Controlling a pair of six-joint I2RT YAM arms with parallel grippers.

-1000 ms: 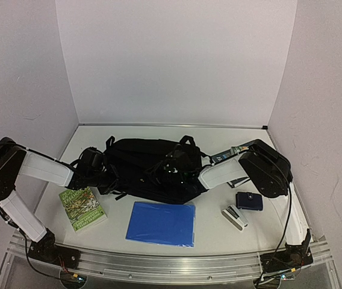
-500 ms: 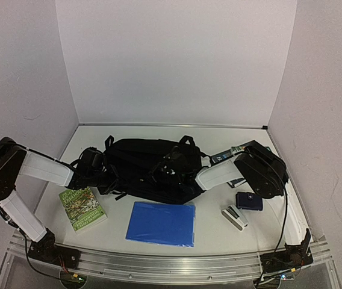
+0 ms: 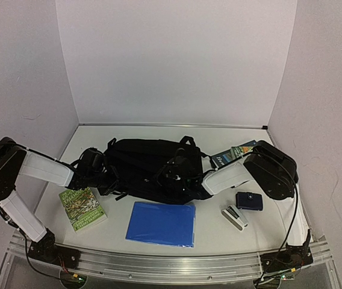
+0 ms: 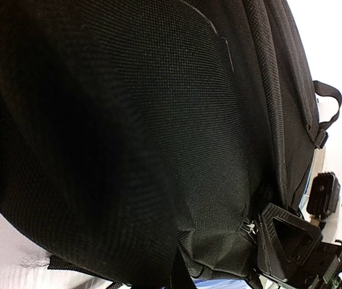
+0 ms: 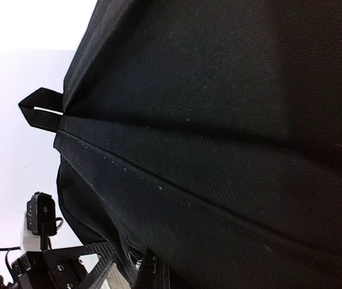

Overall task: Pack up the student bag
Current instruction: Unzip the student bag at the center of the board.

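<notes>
Table (image 3: pixel 159 133): white, walled on three sides.

Student bag (image 3: pixel 144 162): lies flat across the middle of the table, towards the back, straps loose. No grey lining shows, so I judge the mouth not yet open. Nothing packed, as far as I can see.

My left gripper (image 3: pixel 99 173): at the bag's left end, jaws closed and sunk in the black fabric. I take it for a pinch on the cloth.

My right gripper (image 3: pixel 180 173): on the bag's near side around the middle, jaws closed, fabric filling its own view. Likely gripping at the seam.

Blue folder (image 3: pixel 162 223): flat, just in front of the bag.
Green book (image 3: pixel 82 208): front left.
Second book (image 3: pixel 234 152): back right, partly behind my right arm.
Navy pouch (image 3: pixel 249 200) and white stapler (image 3: pixel 235 217): front right, near each other.
Zip pull (image 4: pixel 252 227): small, on the near seam.

Step in hand: opening the bag. Next move calls for the left to anchor while the right draws the zip along, without dragging the bag.
</notes>
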